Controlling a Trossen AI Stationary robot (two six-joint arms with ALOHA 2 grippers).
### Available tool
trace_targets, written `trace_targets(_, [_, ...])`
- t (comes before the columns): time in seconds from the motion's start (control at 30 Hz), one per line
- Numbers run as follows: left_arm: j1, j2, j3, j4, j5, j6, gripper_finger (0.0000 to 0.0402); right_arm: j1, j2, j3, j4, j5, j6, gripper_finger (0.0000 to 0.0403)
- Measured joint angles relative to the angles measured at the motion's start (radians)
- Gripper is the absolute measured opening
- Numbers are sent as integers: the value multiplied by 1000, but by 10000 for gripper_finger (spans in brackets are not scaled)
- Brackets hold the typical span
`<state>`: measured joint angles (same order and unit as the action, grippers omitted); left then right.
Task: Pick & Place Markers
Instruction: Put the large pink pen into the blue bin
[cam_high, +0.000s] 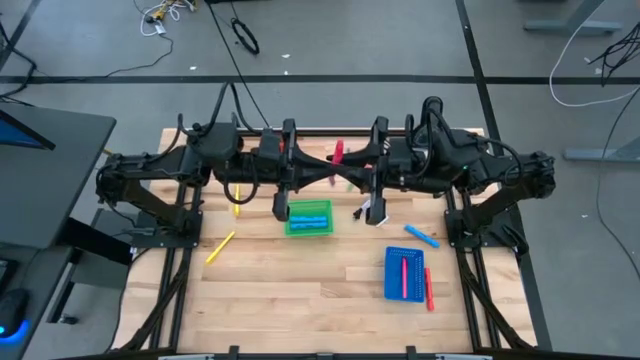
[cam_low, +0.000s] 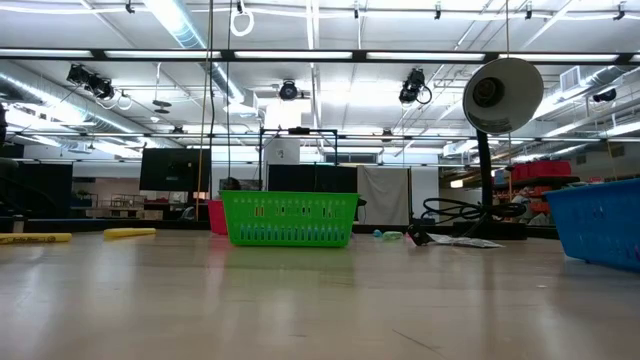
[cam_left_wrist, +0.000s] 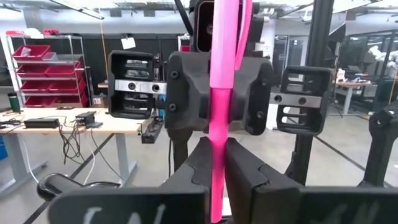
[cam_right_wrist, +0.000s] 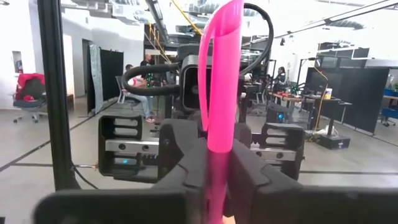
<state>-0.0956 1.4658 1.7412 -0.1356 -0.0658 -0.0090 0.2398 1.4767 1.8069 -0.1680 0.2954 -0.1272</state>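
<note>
Slim pink plastic marker (cam_left_wrist: 219, 124) held mid-air between both arms — clenched by left gripper (cam_left_wrist: 216, 165) and right gripper (cam_right_wrist: 217, 168). Judged light, stiff, smooth; barrel middle gripped — slip risk.

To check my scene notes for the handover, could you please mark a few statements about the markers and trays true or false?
1. The left jaws and right jaws both grip one pink marker. True.
2. The green tray is empty. False: blue markers lie in it.
3. A red marker lies on the table just outside the blue tray. True.
4. The yellow markers lie in the blue tray. False: they lie on the bare table on the left arm's side, away from both trays.
</note>
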Motion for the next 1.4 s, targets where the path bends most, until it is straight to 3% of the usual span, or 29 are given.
trace_targets(0.1, [0, 0, 0, 0, 1, -2, 33, 6, -4, 0, -13, 2, 25, 16])
trace_targets(0.4, [1, 0, 0, -19, -1, -5, 141, 8, -10, 0, -37, 2, 112, 24])
trace_targets(0.57, [5, 0, 0, -21, -3, -5, 169, 15, -44, 0, -106, 86, 234, 21])
trace_targets(0.8, [7, -1, 0, -33, -19, 15, 176, 70, -91, 0, -261, 262, 449, 20])
trace_targets(1.03, [15, -1, 0, -39, -19, 21, 176, 128, -111, 0, -393, 298, 810, 20])
trace_targets(1.4, [21, -1, 0, -87, -19, 23, 177, 220, -115, 0, -655, 250, 1425, 20])
